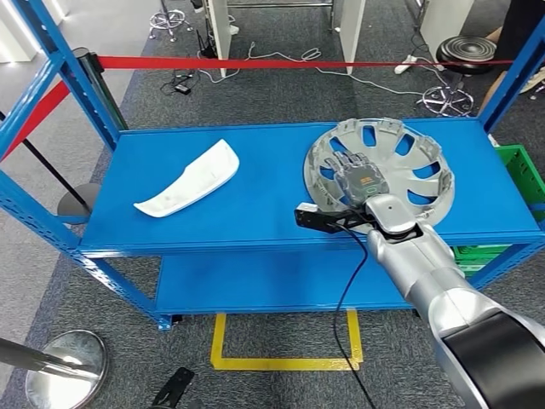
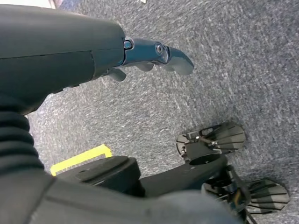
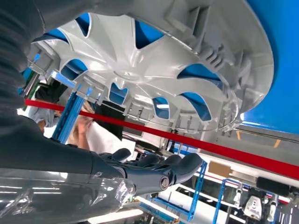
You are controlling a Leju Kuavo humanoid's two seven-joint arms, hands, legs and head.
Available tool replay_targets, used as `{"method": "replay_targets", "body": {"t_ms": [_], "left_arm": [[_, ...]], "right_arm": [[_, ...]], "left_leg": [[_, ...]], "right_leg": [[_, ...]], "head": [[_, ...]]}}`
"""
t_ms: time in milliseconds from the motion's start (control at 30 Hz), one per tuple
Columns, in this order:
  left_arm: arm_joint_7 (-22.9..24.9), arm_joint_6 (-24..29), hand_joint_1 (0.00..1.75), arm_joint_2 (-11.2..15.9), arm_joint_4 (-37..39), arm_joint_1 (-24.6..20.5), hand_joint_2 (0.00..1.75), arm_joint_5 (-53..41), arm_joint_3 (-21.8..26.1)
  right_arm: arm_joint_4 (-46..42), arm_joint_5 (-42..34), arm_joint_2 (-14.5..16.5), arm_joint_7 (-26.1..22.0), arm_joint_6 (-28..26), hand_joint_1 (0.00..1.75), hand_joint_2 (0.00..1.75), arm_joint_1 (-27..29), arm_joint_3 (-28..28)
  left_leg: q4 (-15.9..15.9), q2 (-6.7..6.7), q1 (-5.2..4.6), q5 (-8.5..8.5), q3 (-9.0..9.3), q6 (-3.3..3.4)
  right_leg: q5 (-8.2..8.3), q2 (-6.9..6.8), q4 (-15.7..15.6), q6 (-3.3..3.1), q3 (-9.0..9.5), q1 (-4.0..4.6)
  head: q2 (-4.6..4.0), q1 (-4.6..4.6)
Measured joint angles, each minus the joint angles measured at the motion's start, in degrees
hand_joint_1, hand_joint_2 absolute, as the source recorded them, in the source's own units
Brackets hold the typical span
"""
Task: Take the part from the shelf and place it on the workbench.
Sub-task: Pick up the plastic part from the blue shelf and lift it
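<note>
Two parts lie on the top level of the blue shelf (image 1: 270, 192): a white curved panel (image 1: 190, 179) toward the robot's left and a silver wheel cover (image 1: 379, 170) toward its right, well apart. The right hand (image 1: 357, 177) is stretched out over the wheel cover with fingers spread; from the right wrist view the fingers (image 3: 166, 168) look extended rather than closed around the rim, though whether they touch the plastic I cannot tell. I judge the cover to be the part being fetched, and it sits flat on the shelf, not yet lifted. The left hand (image 2: 155, 53) hangs by the robot's side over grey carpet, fingers loosely extended, holding nothing. So the task seems barely begun: reach made, while grasp, lift, carry and placing on the workbench remain.
</note>
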Motion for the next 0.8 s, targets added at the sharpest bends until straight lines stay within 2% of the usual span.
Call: {"method": "replay_targets", "body": {"t_ms": [67,167,233,533,800], "left_arm": [[0.0,-0.01,0.0,-0.01,0.0,-0.18,1.75,0.0,0.0],[0.03,-0.08,0.0,-0.11,0.0,-0.24,1.75,0.0,0.0],[0.13,-0.16,0.0,-0.22,0.0,-0.25,1.75,0.0,0.0],[0.93,-0.66,0.0,-0.33,0.0,-0.4,1.75,0.0,-0.13],[1.15,-0.93,0.0,-0.33,0.0,-0.75,1.75,0.0,-0.2]], "right_arm": [[-0.01,0.0,0.25,-0.05,-0.18,0.0,1.75,-0.25,0.0],[-0.01,0.04,0.72,0.79,0.84,0.0,1.75,-0.77,0.0],[0.0,0.05,0.98,2.24,3.02,0.0,1.75,-1.16,0.0],[0.78,-0.66,1.18,9.22,18.17,0.0,1.75,-2.95,-0.43],[2.17,-1.16,1.12,12.27,26.63,0.0,1.75,-3.18,-1.49]], "left_leg": [[-0.5,0.04,0.07,-0.17,0.26,-0.1],[-0.79,0.04,0.22,-0.23,0.36,-1.15],[-0.81,0.04,0.27,-0.2,0.34,-1.6],[-0.73,0.04,0.05,-0.1,0.31,-1.57],[-0.72,0.04,0.0,-0.12,0.31,-1.54]], "right_leg": [[-0.1,0.08,0.01,-0.27,-0.02,0.13],[-0.16,0.06,0.03,-0.55,-0.04,0.3],[-0.12,0.02,0.03,-0.63,-0.03,0.35],[0.23,0.0,-0.21,-0.44,0.09,0.08],[0.26,0.04,-0.3,-0.39,0.11,0.05]], "head": [[0.0,0.03],[0.0,0.05],[0.0,0.06],[0.0,0.08],[0.0,0.07]]}}
